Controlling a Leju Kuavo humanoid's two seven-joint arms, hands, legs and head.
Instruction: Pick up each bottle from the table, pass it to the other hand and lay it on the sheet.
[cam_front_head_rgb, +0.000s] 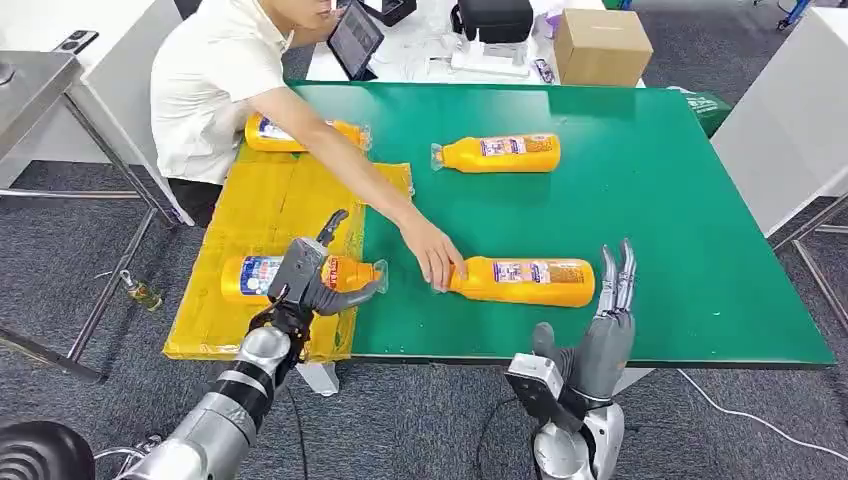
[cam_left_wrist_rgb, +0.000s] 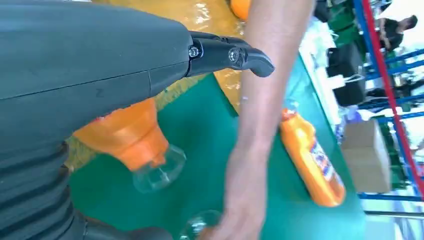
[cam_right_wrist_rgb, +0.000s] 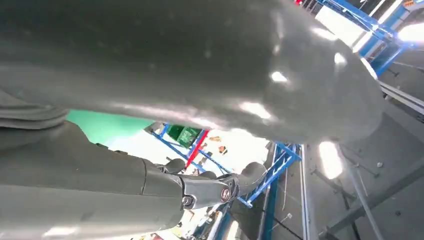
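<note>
Green table (cam_front_head_rgb: 640, 200), yellow sheet (cam_front_head_rgb: 270, 200) at left | left hand (cam_front_head_rgb: 305, 275) open above a bottle (cam_front_head_rgb: 250, 275) on sheet's near edge, I judge lay-down step done; next: another bottle | person's hand (cam_front_head_rgb: 435, 255) on near bottle (cam_front_head_rgb: 525, 282) | right hand (cam_front_head_rgb: 610, 320) empty, fingers straight | bottles capped, orange, contents unclear.

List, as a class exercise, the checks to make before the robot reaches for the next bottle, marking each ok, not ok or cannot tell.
1. Person's hand off the near bottle: not ok, it rests on the cap end.
2. Right hand free: ok, fingers straight, holding nothing.
3. Left hand released its bottle: ok, the bottle lies on the yellow sheet.
4. Far bottle reachable: cannot tell.
5. Room on the sheet: ok.
</note>
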